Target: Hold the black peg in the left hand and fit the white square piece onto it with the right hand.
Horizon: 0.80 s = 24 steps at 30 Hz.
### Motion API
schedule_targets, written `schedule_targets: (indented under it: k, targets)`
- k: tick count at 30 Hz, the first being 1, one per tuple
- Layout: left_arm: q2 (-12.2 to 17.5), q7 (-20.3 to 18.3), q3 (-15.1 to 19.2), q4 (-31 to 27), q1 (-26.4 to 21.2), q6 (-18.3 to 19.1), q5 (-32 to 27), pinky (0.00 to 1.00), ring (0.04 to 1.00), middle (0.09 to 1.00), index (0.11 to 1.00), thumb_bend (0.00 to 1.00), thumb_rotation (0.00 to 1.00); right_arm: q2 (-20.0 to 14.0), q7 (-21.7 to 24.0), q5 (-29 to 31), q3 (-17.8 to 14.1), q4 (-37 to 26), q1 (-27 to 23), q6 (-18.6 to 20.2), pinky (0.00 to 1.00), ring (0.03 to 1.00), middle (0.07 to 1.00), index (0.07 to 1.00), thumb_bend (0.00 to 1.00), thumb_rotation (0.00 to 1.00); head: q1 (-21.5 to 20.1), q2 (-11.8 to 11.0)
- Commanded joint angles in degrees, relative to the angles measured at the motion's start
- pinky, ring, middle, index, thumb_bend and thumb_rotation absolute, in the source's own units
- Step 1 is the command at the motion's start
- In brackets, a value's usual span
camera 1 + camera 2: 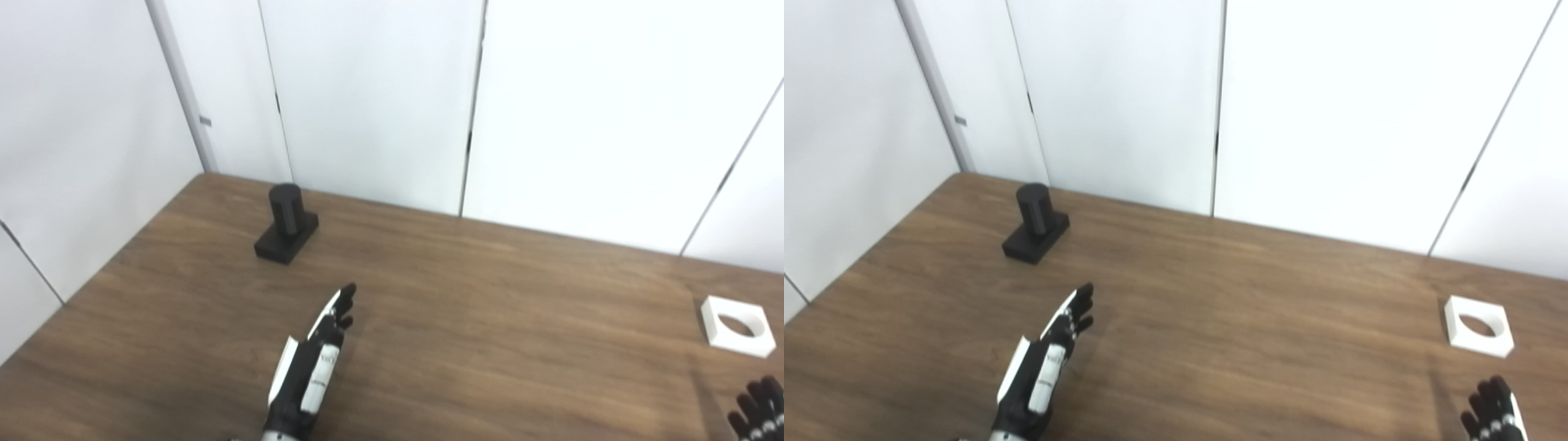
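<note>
Black fingers of your right hand (1494, 413), apart and empty, sit just short of the white square piece (1479, 334); it looks stiff, light plastic, so pinch its outer edges. Your left hand (312, 367) is flat, fingers extended, holding nothing. Beyond it, well apart, the black peg (286, 223) stands upright on the table (490, 318); grip its base.
</note>
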Motion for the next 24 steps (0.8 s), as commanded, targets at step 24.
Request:
schedule_targets:
  k: [24]
  targets:
    - [-5.78, 3.92, -0.43, 2.32, 1.17, 2.13, 6.19, 0.97, 0.986, 0.989, 0.957, 0.51, 0.77, 0.32, 3.35, 3.93, -2.75, 11.33, -1.75, -6.59, 1.0, 1.0, 1.0, 1.0, 0.73, 0.99, 1.49, -2.97]
